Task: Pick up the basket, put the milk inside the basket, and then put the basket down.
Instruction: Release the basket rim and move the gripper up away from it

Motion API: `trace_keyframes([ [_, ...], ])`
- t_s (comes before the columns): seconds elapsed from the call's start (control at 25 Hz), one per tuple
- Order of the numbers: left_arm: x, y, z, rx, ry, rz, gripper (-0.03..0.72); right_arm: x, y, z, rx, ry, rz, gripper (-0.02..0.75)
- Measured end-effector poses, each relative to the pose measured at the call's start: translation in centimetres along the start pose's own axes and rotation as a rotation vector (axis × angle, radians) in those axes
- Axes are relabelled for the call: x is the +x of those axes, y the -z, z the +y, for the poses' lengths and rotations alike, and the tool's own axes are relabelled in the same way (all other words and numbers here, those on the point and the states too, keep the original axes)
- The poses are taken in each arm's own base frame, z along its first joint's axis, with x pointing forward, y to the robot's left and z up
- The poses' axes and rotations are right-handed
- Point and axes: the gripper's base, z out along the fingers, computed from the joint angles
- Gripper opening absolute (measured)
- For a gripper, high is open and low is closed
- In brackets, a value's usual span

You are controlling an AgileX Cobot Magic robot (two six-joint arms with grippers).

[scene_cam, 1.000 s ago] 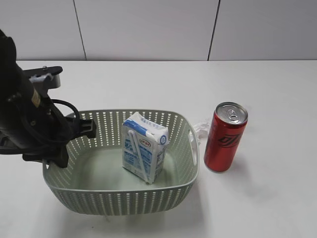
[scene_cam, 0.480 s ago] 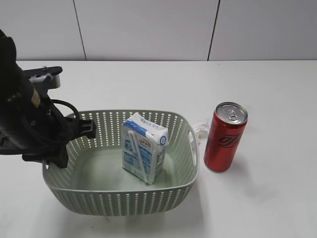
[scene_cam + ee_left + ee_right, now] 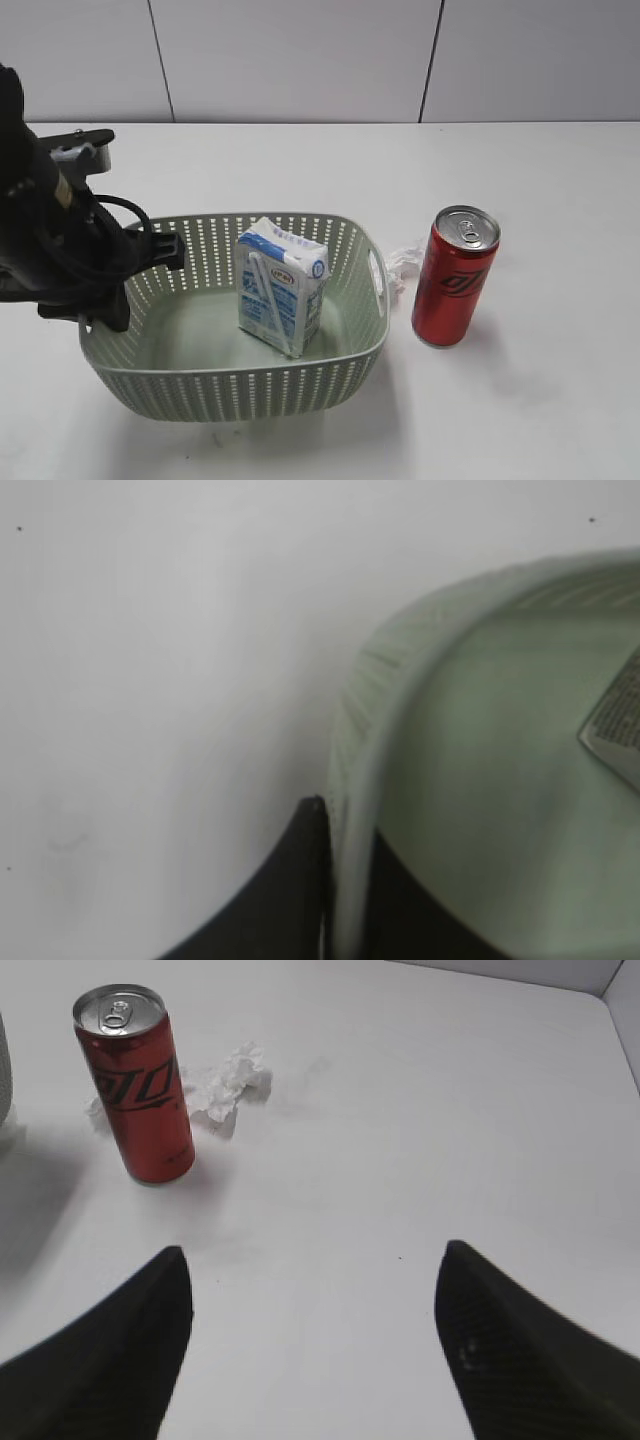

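The pale sage-green basket sits left of centre in the exterior view, slightly tilted. The white-and-blue milk carton stands upright inside it. My left gripper is shut on the basket's left rim; in the left wrist view its two black fingers pinch the rim of the basket, and a corner of the milk carton shows at the right edge. My right gripper is open and empty above bare table, out of the exterior view.
A tall red soda can stands right of the basket, with a crumpled white tissue behind it. Both show in the right wrist view, the can and the tissue. A white panelled wall lies behind the table.
The left gripper has moved only slightly left with the basket rim in it. The basket and the milk inside it have shifted left and tilted. The can has not moved.
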Motion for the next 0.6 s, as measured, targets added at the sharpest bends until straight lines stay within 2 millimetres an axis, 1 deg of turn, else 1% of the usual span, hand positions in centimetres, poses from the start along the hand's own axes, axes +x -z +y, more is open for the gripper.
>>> trace_keyframes([
  [0.12, -0.6, 0.2, 0.3, 0.006, 0.003, -0.013, -0.001, 0.0, 0.0, 0.0, -0.001, -0.001, -0.003, 0.592],
  [0.28, -2.6, 1.6, 0.4, 0.036, 0.005, -0.072, -0.001, 0.0, 0.0, 0.0, -0.001, -0.001, -0.003, 0.592],
  [0.4, -5.1, 3.0, 0.5, 0.062, 0.005, -0.148, -0.001, 0.0, 0.0, 0.0, -0.002, -0.001, -0.003, 0.592],
  [0.48, -6.9, 3.6, 0.6, 0.068, 0.009, -0.180, -0.001, 0.0, 0.0, 0.0, -0.002, -0.001, -0.003, 0.592],
  [0.6, -9.7, 3.4, 0.3, 0.064, 0.001, -0.201, -0.001, 0.0, 0.0, 0.0, -0.002, -0.001, -0.003, 0.592],
])
